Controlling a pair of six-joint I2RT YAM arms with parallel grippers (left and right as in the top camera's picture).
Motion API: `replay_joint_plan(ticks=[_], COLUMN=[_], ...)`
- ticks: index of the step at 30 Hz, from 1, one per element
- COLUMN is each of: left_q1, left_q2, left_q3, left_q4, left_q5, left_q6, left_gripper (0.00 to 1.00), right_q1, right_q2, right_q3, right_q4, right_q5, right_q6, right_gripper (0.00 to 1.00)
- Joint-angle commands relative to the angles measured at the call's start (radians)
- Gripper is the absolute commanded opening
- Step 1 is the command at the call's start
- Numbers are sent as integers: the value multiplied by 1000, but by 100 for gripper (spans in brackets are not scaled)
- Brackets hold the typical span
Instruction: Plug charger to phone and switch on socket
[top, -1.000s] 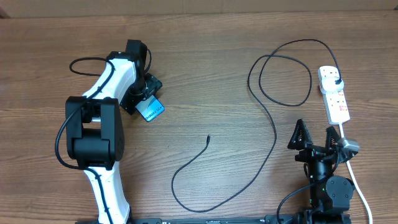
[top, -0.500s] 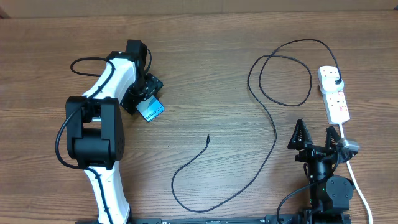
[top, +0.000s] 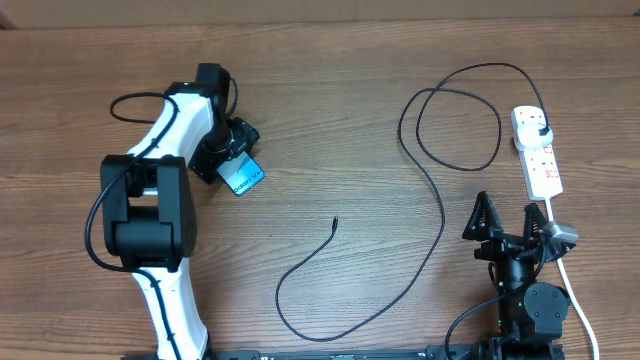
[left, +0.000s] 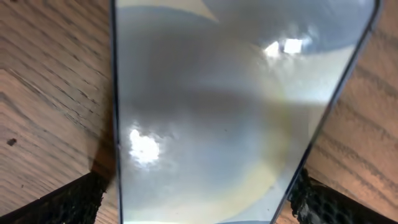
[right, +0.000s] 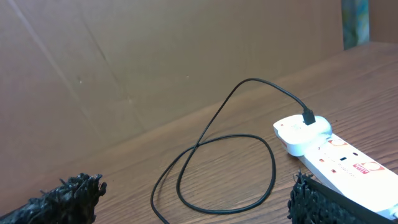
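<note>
L gripper (top: 228, 158): fingers spread wide, straddling phone (top: 243, 177), which lies flat on table (top: 330, 100), left of centre; no firm grip evident. Step in hand, prob.: securing phone for plugging in. Charger cable (top: 441, 215) has its loose tip (top: 334, 221) mid-table, well apart from phone. Next move needs tip picked up & lined up w/ phone port. R gripper (top: 508, 225): wide, empty, near socket (top: 541, 165). Plug (top: 541, 131) is in; switch step not yet done.

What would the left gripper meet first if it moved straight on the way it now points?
The slim, dark-framed smartphone with a pale lit screen, lying on the brown wooden table squarely ahead of the open left gripper; probably close, though depth is unclear.
</note>
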Motion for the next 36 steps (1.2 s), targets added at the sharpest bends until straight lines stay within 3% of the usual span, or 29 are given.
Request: replay_joint_plan(ticks=[1,17,23,36], left_q1=[49,35,10,10], left_q2=[77,77,77,77], left_q3=[-26,-26,-26,-26], left_q4=[14,-5,-50,-49], left_q5=[46,38,-43,-46], left_q6=[20,69,68,35], left_gripper=[100,100,100,100], right_q1=[-3,-3,-3,-3], right_q2=[-8,-8,-8,-8], right_q3=[-10,-10,-10,-10], right_q4=[3,3,3,3], right_q5=[10,9,9,9], right_q6=[-8,-7,-7,-7], right_gripper=[100,100,100,100])
